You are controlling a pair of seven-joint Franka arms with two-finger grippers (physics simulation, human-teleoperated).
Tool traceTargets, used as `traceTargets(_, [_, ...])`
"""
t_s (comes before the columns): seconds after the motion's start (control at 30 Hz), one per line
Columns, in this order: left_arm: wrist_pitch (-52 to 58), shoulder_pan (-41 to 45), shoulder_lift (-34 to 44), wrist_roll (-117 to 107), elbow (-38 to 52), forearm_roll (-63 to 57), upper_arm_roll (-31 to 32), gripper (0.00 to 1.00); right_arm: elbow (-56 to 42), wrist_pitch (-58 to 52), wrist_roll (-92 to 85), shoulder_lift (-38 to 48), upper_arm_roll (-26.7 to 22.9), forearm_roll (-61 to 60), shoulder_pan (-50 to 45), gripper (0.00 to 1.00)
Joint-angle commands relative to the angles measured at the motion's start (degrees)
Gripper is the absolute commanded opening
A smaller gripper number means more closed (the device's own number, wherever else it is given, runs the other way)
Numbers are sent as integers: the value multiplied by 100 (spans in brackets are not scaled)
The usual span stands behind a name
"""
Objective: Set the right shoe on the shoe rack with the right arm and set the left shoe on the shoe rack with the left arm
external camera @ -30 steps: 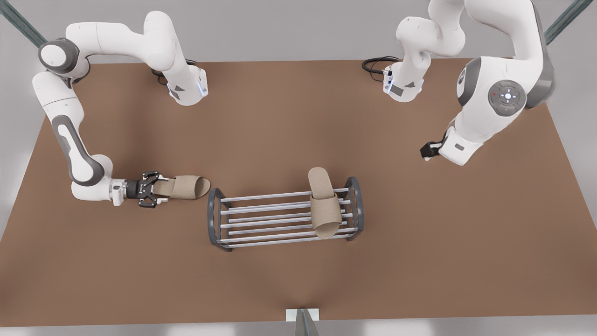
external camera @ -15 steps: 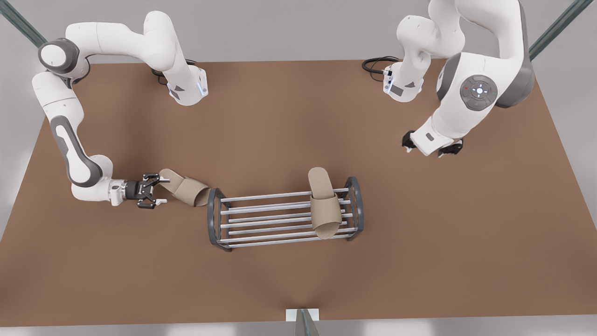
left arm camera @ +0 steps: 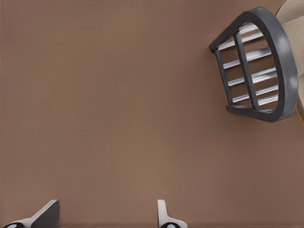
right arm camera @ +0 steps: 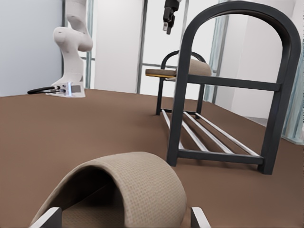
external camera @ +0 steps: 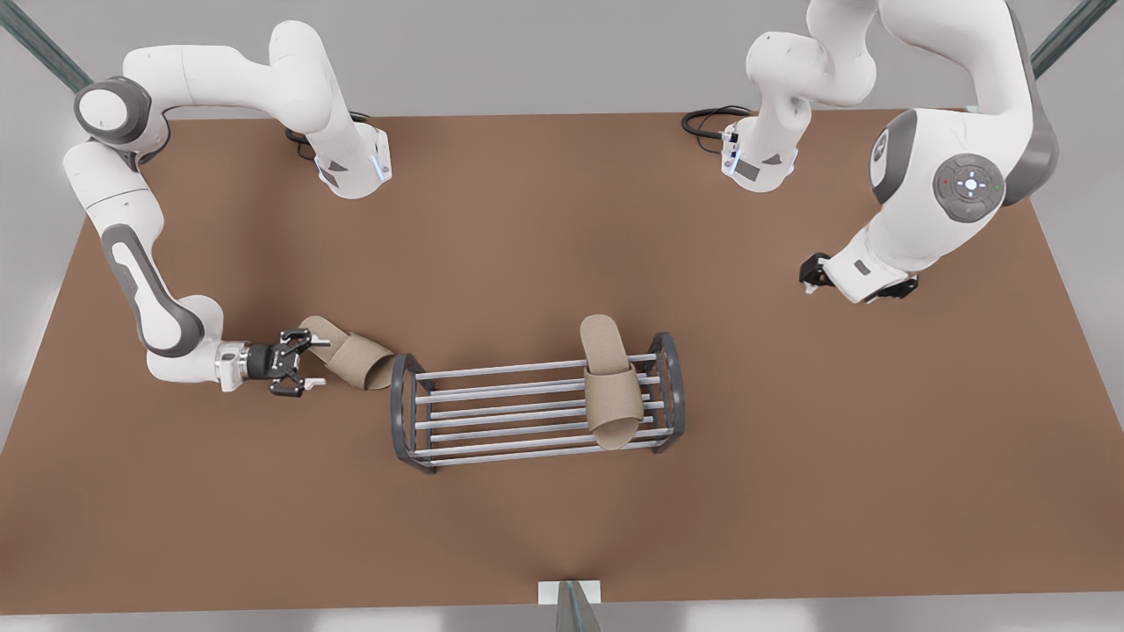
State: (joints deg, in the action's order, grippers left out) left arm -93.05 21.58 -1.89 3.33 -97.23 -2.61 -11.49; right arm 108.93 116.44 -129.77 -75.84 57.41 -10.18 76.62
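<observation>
The right gripper (external camera: 309, 360), at the front view's left, is hovering low with its fingers (right arm camera: 47, 217) spread on either side of the right shoe (external camera: 356, 360); whether they are touching it is hard to make out. That slipper is lying tilted on the brown table (external camera: 527, 219), its toe leaning against the shoe rack (external camera: 402, 412). The left shoe (external camera: 610, 391) is resting across the rods at the rack's other end. The left gripper (left arm camera: 104, 216) is waiting well away above bare table, fingers apart, largely hidden under its wrist in the front view.
</observation>
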Motion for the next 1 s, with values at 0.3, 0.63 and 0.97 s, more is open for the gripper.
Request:
traceTargets(0.3, [85,294,4,502,3,-3,-11,100,15,247,66,52,-2,-133,-191,100])
traceTargets(0.63, [111,285,-5,502,-24,-3,-11,100,23,485,110,52,-2,-283,-420,100])
traceTargets(0.97, [120,285,-5,502,-33,-3,-20,100,15,608,321,149,7,-441,-622,88])
